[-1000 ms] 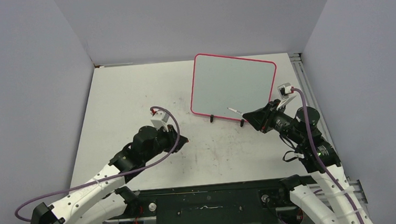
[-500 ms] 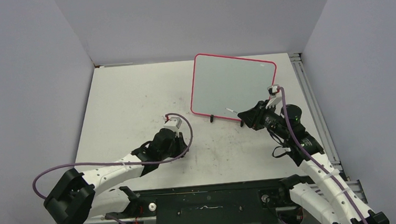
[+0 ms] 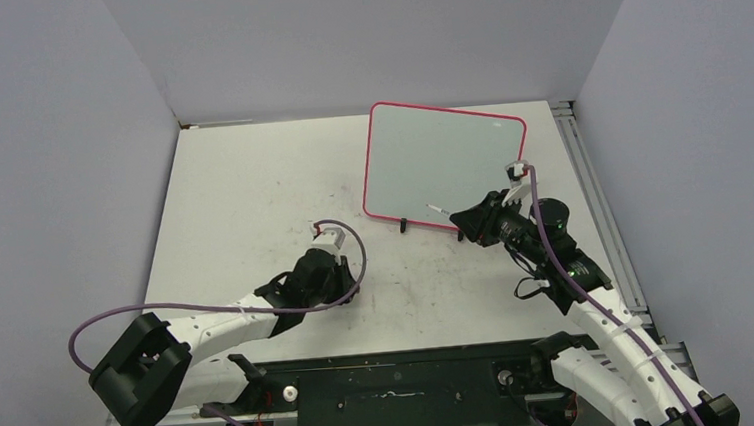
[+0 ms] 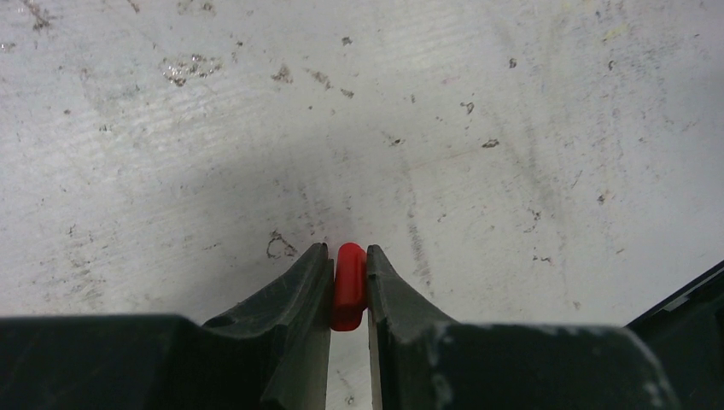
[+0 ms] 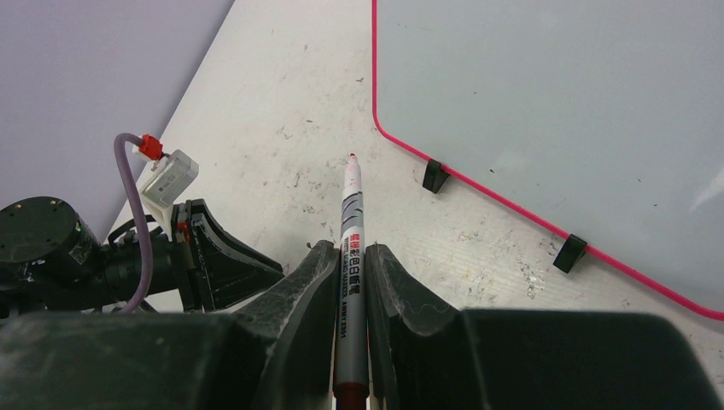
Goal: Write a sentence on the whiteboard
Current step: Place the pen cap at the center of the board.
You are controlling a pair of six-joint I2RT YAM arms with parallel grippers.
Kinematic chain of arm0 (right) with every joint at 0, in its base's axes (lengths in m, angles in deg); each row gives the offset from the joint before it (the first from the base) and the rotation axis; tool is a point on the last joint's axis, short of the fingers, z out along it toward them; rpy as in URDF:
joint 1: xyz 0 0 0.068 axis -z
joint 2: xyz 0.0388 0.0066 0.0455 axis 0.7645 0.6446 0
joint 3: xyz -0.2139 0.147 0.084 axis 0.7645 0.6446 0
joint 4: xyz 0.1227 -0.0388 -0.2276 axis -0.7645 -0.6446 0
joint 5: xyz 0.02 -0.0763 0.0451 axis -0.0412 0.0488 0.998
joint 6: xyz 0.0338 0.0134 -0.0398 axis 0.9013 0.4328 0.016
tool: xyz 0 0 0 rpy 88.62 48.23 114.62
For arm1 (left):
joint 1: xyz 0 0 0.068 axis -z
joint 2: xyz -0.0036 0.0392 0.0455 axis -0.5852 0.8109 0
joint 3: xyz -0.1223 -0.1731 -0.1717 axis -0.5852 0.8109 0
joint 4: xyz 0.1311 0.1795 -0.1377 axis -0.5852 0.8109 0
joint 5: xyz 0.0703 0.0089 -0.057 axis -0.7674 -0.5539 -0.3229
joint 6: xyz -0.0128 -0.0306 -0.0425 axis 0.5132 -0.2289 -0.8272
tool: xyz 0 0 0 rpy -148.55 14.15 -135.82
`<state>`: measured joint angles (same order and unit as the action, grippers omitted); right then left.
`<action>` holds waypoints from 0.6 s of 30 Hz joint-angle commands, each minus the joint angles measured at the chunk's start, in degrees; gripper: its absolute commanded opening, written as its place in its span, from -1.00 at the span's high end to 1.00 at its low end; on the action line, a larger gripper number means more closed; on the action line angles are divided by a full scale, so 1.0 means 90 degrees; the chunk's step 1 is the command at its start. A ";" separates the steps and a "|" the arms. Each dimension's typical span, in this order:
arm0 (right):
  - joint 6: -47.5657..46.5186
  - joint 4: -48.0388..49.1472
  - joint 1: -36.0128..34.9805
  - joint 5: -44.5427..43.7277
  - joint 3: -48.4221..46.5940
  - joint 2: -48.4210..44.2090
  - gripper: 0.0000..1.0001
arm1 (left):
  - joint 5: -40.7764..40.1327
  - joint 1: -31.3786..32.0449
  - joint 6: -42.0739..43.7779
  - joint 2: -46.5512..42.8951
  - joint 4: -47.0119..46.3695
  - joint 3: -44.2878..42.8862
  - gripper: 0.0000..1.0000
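The whiteboard (image 3: 445, 163) lies at the back right, pale grey with a pink-red rim and black clip feet; it also shows in the right wrist view (image 5: 563, 102). No sentence shows on it. My right gripper (image 3: 466, 225) is shut on an uncapped grey marker (image 5: 351, 256) whose tip (image 3: 433, 207) points over the board's near edge. My left gripper (image 3: 349, 275) is low over the tabletop, shut on the marker's red cap (image 4: 348, 286).
The white tabletop (image 3: 252, 202) is scuffed with dark specks. Grey walls stand on three sides. A metal rail (image 3: 592, 188) runs along the right edge. The left arm's purple cable (image 5: 128, 222) shows in the right wrist view.
The left arm lowered toward the tabletop with the cap. The right gripper moved down and slightly left, bringing the marker tip over the board's near edge.
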<state>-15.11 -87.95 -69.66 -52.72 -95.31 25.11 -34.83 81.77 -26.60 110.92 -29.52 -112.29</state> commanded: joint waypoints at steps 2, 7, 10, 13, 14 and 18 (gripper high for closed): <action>-0.0156 0.0278 -0.0077 -0.0107 -0.0064 -0.0053 0.89 | -0.0172 -0.0049 -0.0222 0.0033 -0.0300 0.0198 0.66; -0.0178 0.0239 -0.0091 -0.0138 -0.0162 0.0031 0.89 | -0.0283 -0.0048 -0.0213 -0.0145 -0.0207 0.0261 0.46; -0.0168 0.0170 -0.0103 -0.0157 -0.0282 0.0042 0.89 | -0.0422 -0.0054 -0.0151 -0.0251 -0.0036 0.0258 0.10; -0.0198 0.0083 -0.0109 -0.0254 -0.0315 -0.0125 0.89 | -0.0579 -0.0055 -0.0026 -0.0351 0.0238 0.0132 -0.34; -0.0222 0.0058 -0.0105 -0.0283 -0.0308 -0.0162 0.89 | -0.0627 -0.0057 0.0017 -0.0396 0.0344 0.0076 -0.45; -0.0324 -0.0097 -0.0117 -0.0331 -0.0335 -0.0232 0.89 | -0.0835 -0.0100 0.0230 -0.0642 0.0916 -0.0198 -0.72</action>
<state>-16.35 -89.22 -70.22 -54.21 -95.34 24.45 -39.23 81.44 -26.99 108.14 -26.06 -110.30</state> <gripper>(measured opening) 0.160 0.812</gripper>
